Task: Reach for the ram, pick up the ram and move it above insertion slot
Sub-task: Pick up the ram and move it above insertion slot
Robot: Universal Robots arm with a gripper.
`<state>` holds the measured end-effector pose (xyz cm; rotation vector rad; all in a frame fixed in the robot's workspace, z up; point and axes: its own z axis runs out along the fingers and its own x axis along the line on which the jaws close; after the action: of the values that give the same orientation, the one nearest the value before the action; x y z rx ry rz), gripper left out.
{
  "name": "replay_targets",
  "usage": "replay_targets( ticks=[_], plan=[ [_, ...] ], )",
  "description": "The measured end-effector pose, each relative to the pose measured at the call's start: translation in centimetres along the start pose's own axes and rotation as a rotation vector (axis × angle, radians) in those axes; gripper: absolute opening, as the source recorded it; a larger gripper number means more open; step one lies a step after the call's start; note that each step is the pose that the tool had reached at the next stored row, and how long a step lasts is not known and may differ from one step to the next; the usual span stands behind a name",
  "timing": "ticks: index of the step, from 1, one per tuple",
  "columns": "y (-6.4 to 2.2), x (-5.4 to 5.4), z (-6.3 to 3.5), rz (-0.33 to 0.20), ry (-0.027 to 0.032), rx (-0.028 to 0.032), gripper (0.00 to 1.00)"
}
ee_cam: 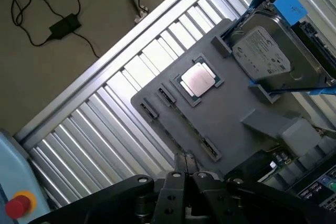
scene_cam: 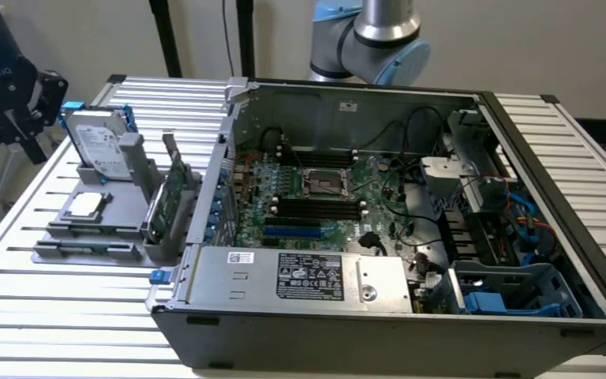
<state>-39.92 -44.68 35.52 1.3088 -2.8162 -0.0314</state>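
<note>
My gripper (scene_cam: 29, 136) hangs shut and empty over the table on the exterior view's left, by the edge of the grey parts holder (scene_cam: 92, 237). In the wrist view the closed fingertips (ee_cam: 185, 158) meet above the holder's edge (ee_cam: 157, 85). Two green boards stand on edge in the holder beside the case. The lower, narrower one looks like the ram (scene_cam: 162, 215); the taller one behind it is an expansion card (scene_cam: 180, 178). A strip of green board (ee_cam: 276, 156) shows in the wrist view. The black insertion slots (scene_cam: 319, 207) lie on the motherboard inside the open case (scene_cam: 555, 158).
The holder also carries an upright hard drive (scene_cam: 101, 142) (ee_cam: 268, 59) in a blue frame and a CPU (scene_cam: 85, 204) (ee_cam: 198, 80). The case holds cables, a power supply (scene_cam: 303, 276) and a blue bracket (scene_cam: 498, 300). Cables lie on the floor (ee_cam: 58, 24).
</note>
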Motion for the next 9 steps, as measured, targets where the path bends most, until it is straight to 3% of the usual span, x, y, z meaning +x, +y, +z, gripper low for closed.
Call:
replay_targets(
  ticks=[9],
  plan=[
    [-0.01,-0.01,0.16,-0.164,0.0055,0.0040,0.11]
  ],
)
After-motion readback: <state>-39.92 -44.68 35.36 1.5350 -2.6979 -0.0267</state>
